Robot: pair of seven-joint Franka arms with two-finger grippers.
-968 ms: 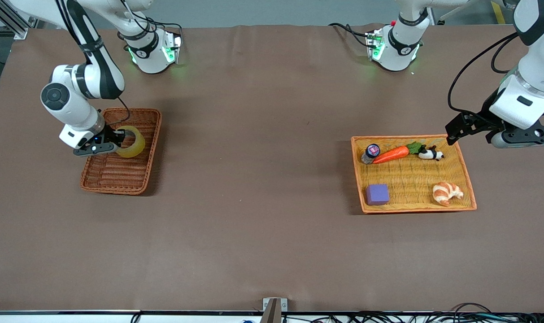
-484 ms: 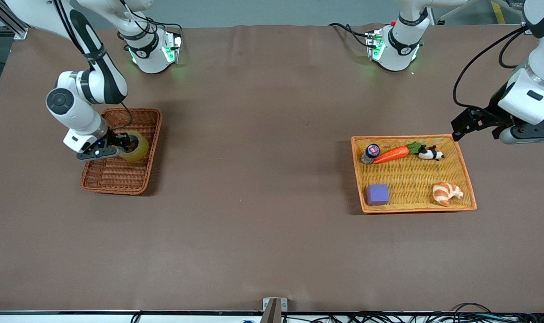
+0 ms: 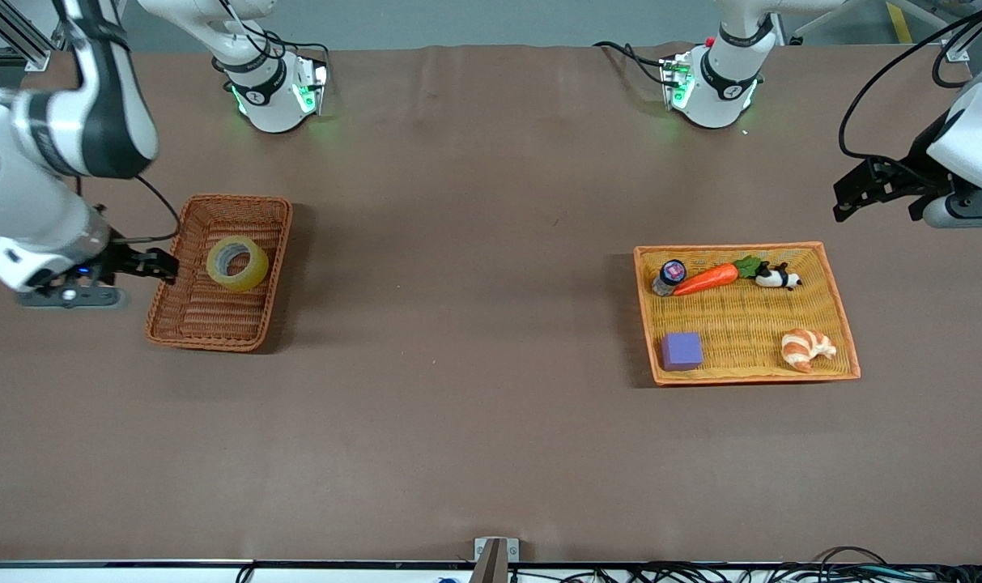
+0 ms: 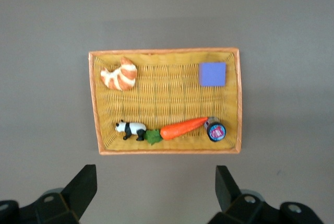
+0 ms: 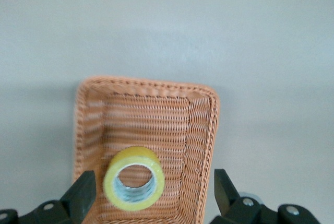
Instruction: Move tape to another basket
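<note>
The basket (image 3: 215,324) holds the tape (image 3: 237,263) lying flat, so my right gripper (image 3: 146,265), fingers wide and empty above its rim, should lift straight clear, while my left gripper (image 3: 875,185), also wide, waits above the table by the tray (image 3: 839,304).

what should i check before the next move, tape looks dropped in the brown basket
1. Tape lying inside the brown basket: ok.
2. Right gripper open and holding nothing: ok.
3. Right gripper off the tape, above the basket's rim at the right arm's end of the table: ok.
4. Left gripper open, away from the yellow tray: ok.
5. Tape resting stably: ok.
</note>
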